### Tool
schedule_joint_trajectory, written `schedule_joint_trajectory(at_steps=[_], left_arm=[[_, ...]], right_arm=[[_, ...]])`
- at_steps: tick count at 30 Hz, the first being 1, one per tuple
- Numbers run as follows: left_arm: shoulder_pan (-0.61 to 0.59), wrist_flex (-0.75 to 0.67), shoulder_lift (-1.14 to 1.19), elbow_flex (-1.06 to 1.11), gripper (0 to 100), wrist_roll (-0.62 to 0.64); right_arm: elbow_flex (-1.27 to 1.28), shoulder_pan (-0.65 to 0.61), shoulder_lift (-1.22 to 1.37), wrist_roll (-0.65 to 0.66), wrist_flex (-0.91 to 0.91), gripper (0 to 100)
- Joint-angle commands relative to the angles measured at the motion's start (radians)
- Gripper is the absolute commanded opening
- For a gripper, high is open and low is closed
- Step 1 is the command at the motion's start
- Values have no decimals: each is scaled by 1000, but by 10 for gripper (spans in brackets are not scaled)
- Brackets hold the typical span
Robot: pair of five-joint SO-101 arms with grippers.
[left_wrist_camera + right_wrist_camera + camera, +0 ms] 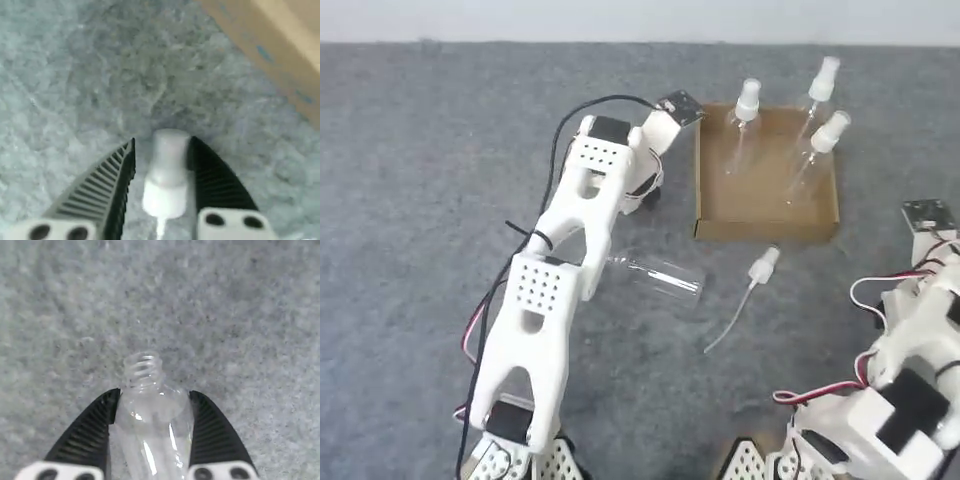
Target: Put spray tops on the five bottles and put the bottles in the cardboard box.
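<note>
**Sam:** Where is there room to move?

**Mia:** A wide stretch of grey worktop lies out past the left arm, on its outer side. A smaller stretch lies between the two arms, in front of the cardboard box. The box sits near the far edge of the worktop. The right arm is by the right edge.

**Sam:** What is close to the box walls?

**Mia:** The left arm ends just beside the box's left wall. The loose spray top lies near the front wall.

**Sam:** What are the claws doing?

**Mia:** The left claw is closing on a spray top. The right claw is squeezed on an open bottle.

**Sam:** Which way do they point?

**Mia:** The left claw's spray top lies along the fingers, head out and thin tube back toward the wrist. The open bottle also lies along its claw, with its neck sticking out past the fingertips.

**Sam:** And the rest?

**Mia:** A lying bottle is on its side beside the left arm. Its long way runs from the arm toward the loose spray top. That top's head is toward the box, and its tube runs toward the near edge. Three bottles stand up in the box with tops on: a back-left bottle, a back-right bottle and a front-right bottle.
</note>
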Motion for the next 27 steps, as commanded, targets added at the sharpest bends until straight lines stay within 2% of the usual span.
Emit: schedule_joint_trajectory(at_steps=[1, 4, 7, 10, 13, 17, 22, 27], left_arm=[[-6, 89, 40, -153, 86, -6], [-6, 170, 51, -248, 17, 26], [-3, 301, 51, -412, 9, 60], [-23, 305, 40, -509, 9, 133], [-41, 307, -8, -463, 9, 187], [-41, 307, -160, -220, 9, 226], [-23, 295, -502, 170, 9, 219], [-28, 140, -928, 688, 9, 218]], right_arm=[[-6, 10, -64, 9, -21, 11], [-6, 10, -64, 9, -19, 11], [-6, 10, -64, -32, -25, 11], [-15, 7, -64, -75, -27, 36], [-21, 8, -62, -104, -58, 87], [-25, 8, -62, -123, -82, 105], [-40, 1, -62, -147, -82, 107], [-97, -59, -36, -209, -81, 109]])
